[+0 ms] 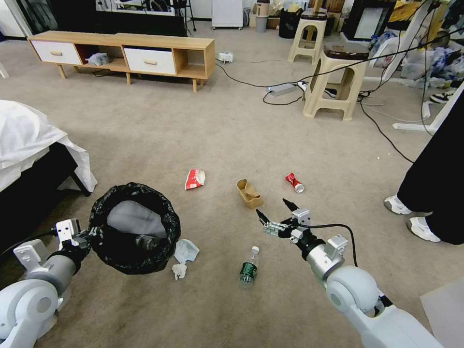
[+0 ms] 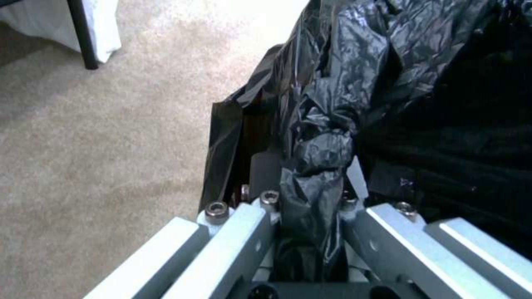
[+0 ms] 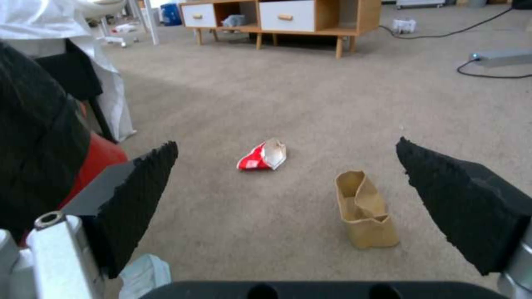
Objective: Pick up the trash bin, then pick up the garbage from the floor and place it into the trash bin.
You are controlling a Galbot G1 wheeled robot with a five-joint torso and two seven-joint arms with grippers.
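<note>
Trash bin: round, lined with crinkled black bag folded over rim, held up at lower left of head view beside bed, mouth tilted toward camera, a dark item lying inside. Left gripper: clamped on near rim of bin, jaws closed tight over bunched bag plastic, as seen in left wrist view. Right gripper: extended over carpet right of centre, jaws spread wide, black pads holding nothing. Garbage on floor: red-white snack wrapper beyond bin; crumpled brown paper box just ahead of right gripper; crushed red can to its right; green-labelled bottle lying near right forearm; white tissues touching or just beside bin's lower edge. In right wrist view, wrapper and box framed between open pads. Wooden cabinet against far side; two beige stools and cables at upper right.
</note>
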